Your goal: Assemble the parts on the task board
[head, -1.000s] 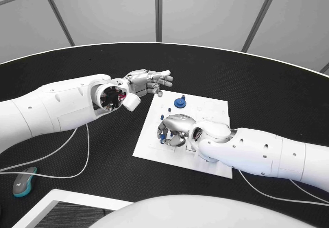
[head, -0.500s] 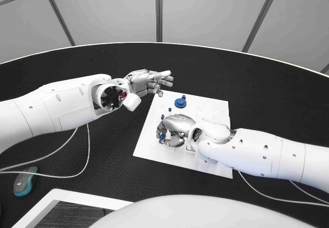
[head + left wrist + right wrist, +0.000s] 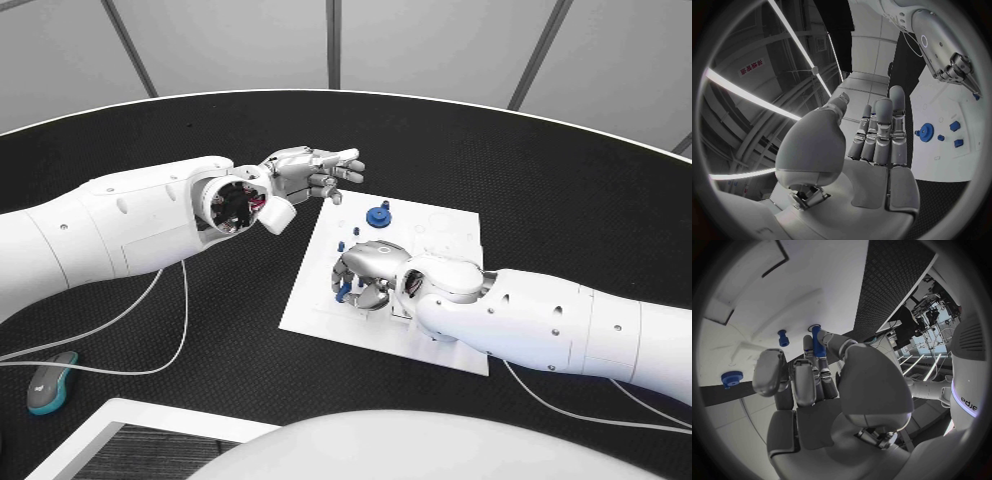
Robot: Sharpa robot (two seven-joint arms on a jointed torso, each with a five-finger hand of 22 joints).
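The white task board (image 3: 450,226) lies mid-table. My right hand (image 3: 371,268) is low over its middle and pinches a blue peg (image 3: 817,341) between thumb and finger, the peg's far end at a hole in the board (image 3: 767,290). A second blue peg (image 3: 783,337) stands beside it. A blue gear (image 3: 379,214) sits near the board's far edge, also seen as the blue gear (image 3: 926,132) with small blue pieces (image 3: 954,125) close by. My left hand (image 3: 312,172) hovers off the board's far left corner, fingers partly curled and close together, holding nothing.
A grey and teal computer mouse lies near the table's left front edge beside a white cable (image 3: 162,335). A white frame (image 3: 137,425) sits at the front left. Another cable (image 3: 577,412) runs under my right arm.
The right hand has stayed where it was with the peg. The left hand has stayed where it was.
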